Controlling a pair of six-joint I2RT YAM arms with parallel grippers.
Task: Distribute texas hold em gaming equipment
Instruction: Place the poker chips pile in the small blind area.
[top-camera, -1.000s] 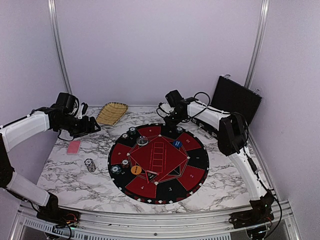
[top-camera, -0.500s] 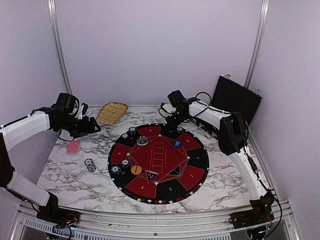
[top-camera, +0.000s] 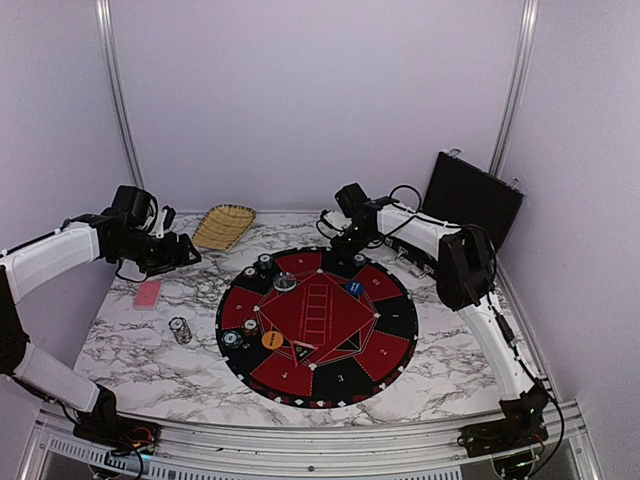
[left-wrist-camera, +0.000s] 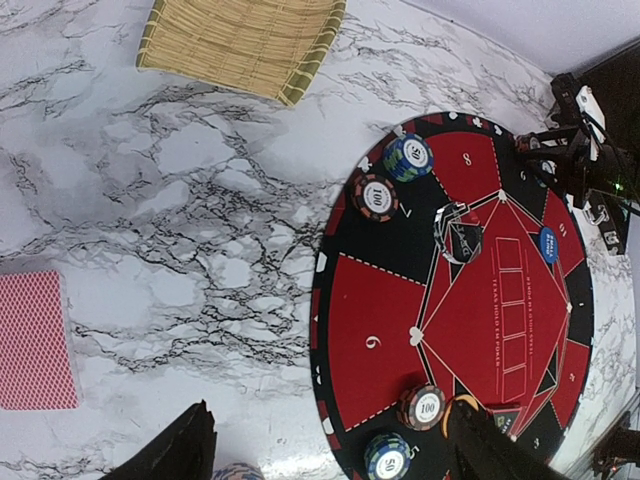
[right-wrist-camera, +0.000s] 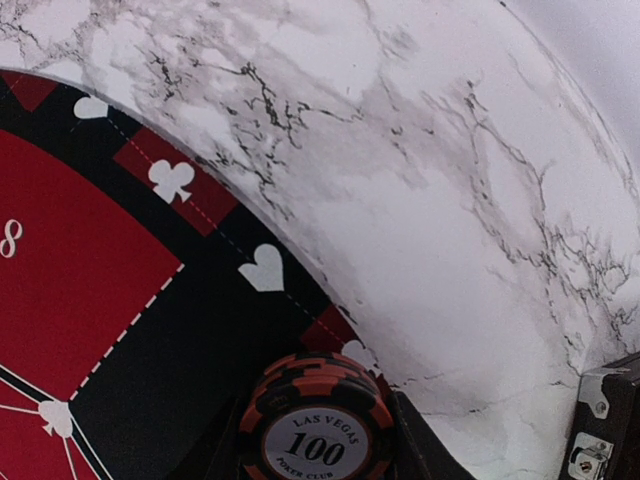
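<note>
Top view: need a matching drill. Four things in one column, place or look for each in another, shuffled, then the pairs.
Things:
1. basket
2. card
3. blue disc
4. case

Place or look:
A. on the mat
B. black, standing at the far right
C. pink-red, lying flat left of the mat
D. woven, yellowish, at the far edge

Pairs: 1-D, 2-C, 3-A, 4-B
</note>
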